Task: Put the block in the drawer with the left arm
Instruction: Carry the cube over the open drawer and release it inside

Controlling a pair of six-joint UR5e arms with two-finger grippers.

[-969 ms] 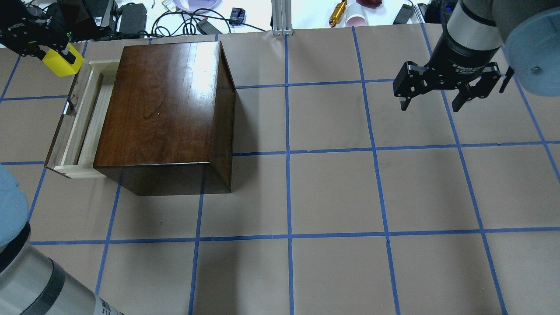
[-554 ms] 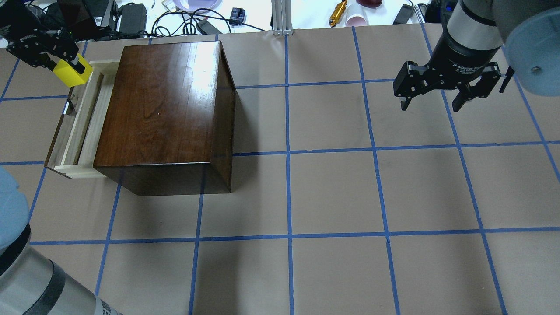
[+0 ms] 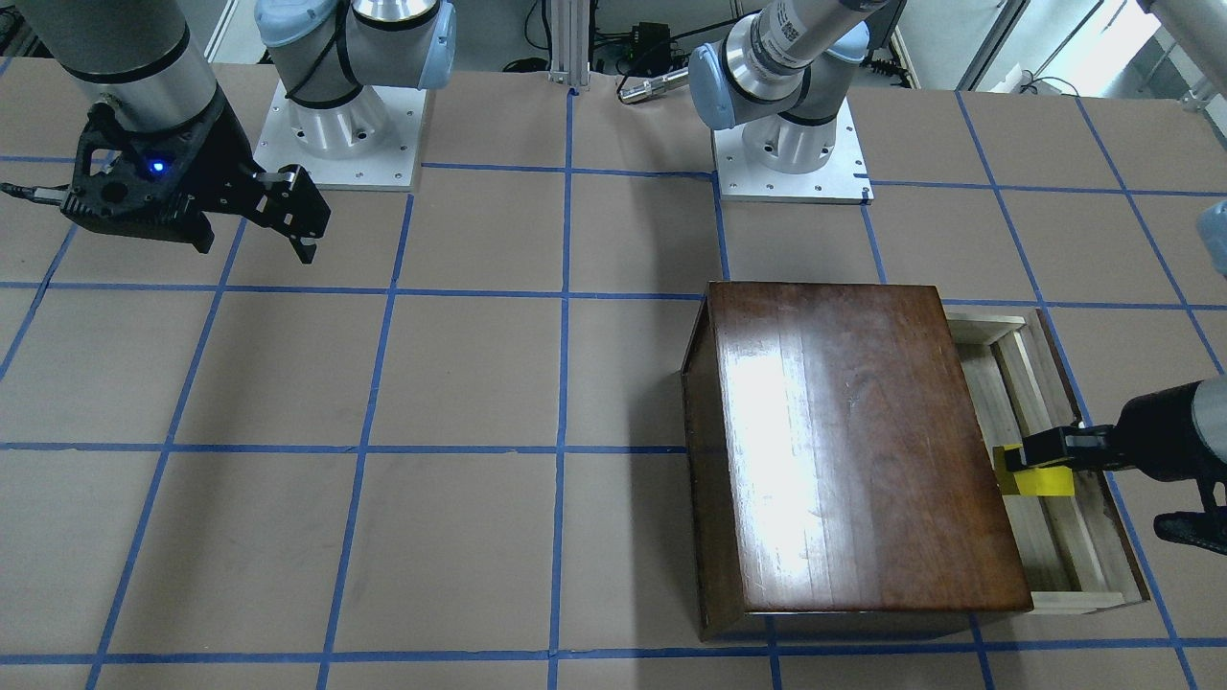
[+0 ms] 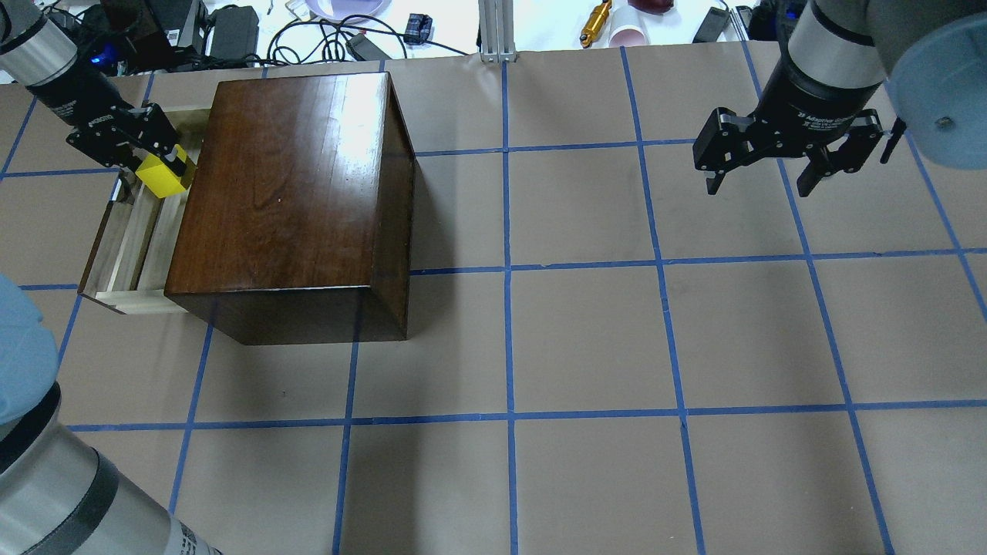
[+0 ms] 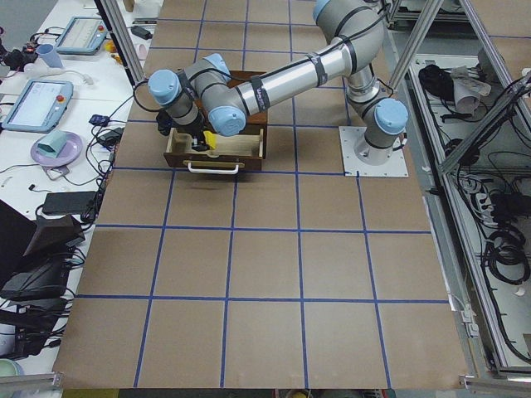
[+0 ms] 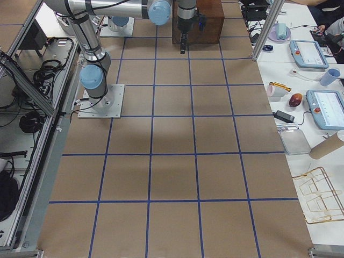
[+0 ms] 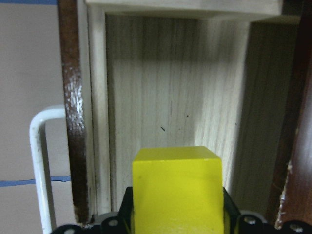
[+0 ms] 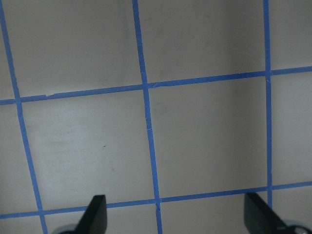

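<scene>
The yellow block is held in my left gripper, which is shut on it just above the open drawer, towards its far end. The drawer sticks out of the left side of the dark-brown cabinet. In the front view the block hangs over the pale drawer floor beside the cabinet top. The left wrist view shows the block over the drawer floor, with the metal pull at the left. My right gripper is open and empty, above the table at the far right.
Cables and small items lie beyond the table's far edge, next to a metal post. Blue tape lines cross the brown table. The right wrist view shows only bare table.
My left gripper has carried the block from beyond the drawer's far end to over the open drawer, closer to the cabinet and lower. The right arm has not moved.
</scene>
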